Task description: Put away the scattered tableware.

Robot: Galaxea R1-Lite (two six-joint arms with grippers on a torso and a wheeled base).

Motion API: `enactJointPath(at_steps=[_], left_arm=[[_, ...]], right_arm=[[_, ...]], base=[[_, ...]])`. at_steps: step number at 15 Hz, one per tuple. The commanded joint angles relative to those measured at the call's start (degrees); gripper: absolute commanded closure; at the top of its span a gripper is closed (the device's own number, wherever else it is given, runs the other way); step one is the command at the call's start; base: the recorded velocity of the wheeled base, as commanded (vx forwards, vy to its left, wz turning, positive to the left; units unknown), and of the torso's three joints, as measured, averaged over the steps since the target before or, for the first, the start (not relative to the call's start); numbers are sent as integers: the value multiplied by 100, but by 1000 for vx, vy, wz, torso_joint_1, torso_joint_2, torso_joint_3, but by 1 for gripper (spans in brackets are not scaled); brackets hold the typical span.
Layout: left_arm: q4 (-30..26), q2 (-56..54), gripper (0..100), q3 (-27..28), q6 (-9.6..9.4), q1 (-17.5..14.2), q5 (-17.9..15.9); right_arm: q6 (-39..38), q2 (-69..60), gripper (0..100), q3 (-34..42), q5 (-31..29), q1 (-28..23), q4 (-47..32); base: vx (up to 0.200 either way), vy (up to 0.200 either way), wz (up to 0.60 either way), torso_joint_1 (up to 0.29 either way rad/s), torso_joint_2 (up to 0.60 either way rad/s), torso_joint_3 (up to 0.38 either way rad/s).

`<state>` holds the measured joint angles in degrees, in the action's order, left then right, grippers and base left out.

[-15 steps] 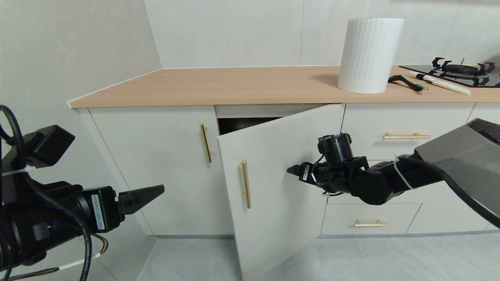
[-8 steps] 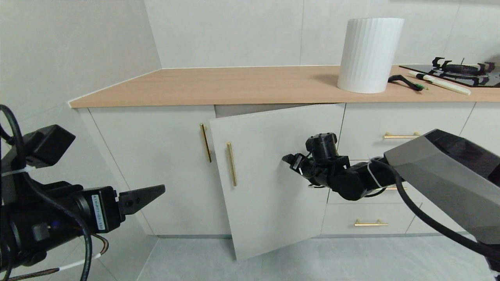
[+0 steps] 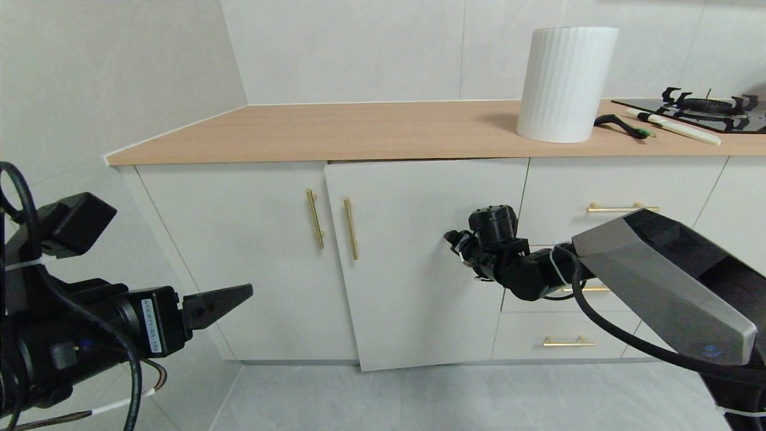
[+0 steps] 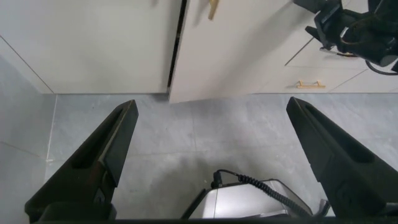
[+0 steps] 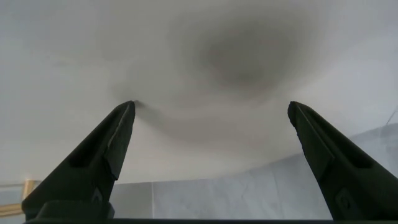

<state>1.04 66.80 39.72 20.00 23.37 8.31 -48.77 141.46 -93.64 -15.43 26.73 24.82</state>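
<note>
Since my right gripper [image 3: 453,238] is up against the cabinet door [image 3: 413,263] mid-frame with its fingers spread wide, a harder shove could slam it or skid me off toward the handle [image 3: 350,228]. Left gripper [image 4: 211,109] hangs spread and empty, lower left. Tableware [image 3: 675,128] lies upper right on the counter [image 3: 335,129], so shutting up now strands it outside.

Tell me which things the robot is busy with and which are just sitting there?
Busy with: cupboard door, nearly shut; right tool, open, against it; maybe the two utensils on the counter, left out.
Just sitting: white ribbed container; stove burner; drawers; left tool, open, off to the side.
</note>
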Motion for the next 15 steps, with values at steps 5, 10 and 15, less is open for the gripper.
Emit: enactJointPath(at_steps=[5,10,15], left_arm=[[2,8,0,1,3,1,-5],[2,34,0,1,3,1,4],[2,8,0,1,3,1,4]], right_arm=[[0,215,0,-225,-135,-54,-21],[-9,330,0,-550,-241,-221,-206],[17,-417,0,170,-118,-81,-206]], base=[[0,0,0,0,0,0],[0,0,0,0,0,0],[0,0,0,0,0,0]])
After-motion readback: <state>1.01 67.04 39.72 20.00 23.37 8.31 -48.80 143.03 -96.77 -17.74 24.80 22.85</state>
